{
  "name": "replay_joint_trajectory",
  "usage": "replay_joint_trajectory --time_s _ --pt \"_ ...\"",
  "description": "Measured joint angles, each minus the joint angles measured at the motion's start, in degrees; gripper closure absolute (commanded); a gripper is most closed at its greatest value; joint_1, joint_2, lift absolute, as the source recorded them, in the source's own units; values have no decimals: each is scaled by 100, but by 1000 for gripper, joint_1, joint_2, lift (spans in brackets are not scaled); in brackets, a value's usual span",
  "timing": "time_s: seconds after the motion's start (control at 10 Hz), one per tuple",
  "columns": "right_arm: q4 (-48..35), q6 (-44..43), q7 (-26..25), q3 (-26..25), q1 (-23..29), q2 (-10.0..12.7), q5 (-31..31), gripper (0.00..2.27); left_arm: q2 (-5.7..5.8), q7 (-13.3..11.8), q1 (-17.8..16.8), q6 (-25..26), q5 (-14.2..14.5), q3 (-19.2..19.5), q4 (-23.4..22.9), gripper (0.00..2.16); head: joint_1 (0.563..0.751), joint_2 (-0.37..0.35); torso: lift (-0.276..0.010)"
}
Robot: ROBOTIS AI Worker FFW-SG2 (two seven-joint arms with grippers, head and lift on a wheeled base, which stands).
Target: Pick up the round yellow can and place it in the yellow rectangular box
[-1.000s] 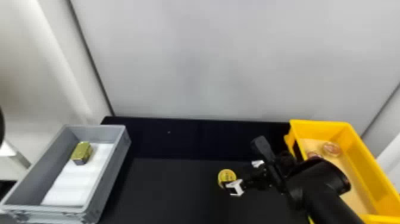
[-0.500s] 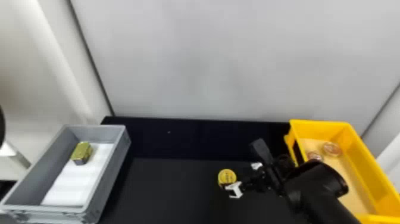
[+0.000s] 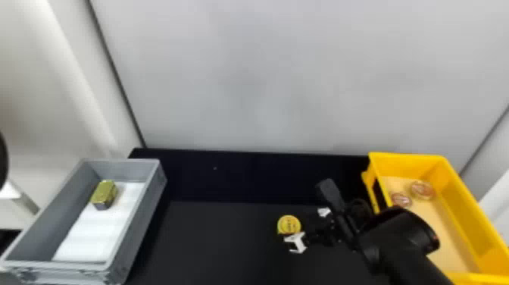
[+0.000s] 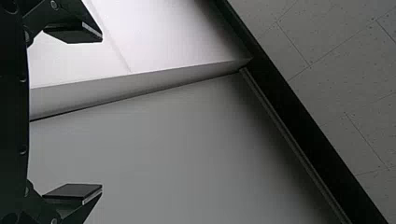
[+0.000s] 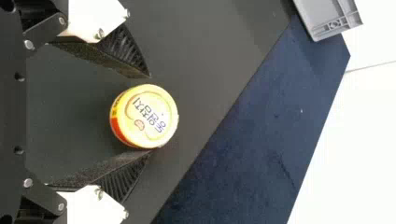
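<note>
The jaws of the right gripper (image 5: 150, 114), standing apart, have shifted slightly left, with the yellow can (image 3: 289, 224) between them, so gripping seems next.

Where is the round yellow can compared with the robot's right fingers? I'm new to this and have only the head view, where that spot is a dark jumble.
Observer: The right wrist view shows the round yellow can between the right fingers.
Operator: So is it properly pinched?
Observer: No, there is a visible gap between the can and one of those fingers.
Operator: And the robot's other fingers, what are they up to?
Observer: In the left wrist view, the left fingers stand wide apart.
</note>
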Motion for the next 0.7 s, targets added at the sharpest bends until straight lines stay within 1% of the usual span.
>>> replay_joint_trajectory --time_s 0.7 --pt "109 -76 -80 -98 -4 27 -21 285 -24 -2 -77 -19 0 -81 57 142 663 54 -9"
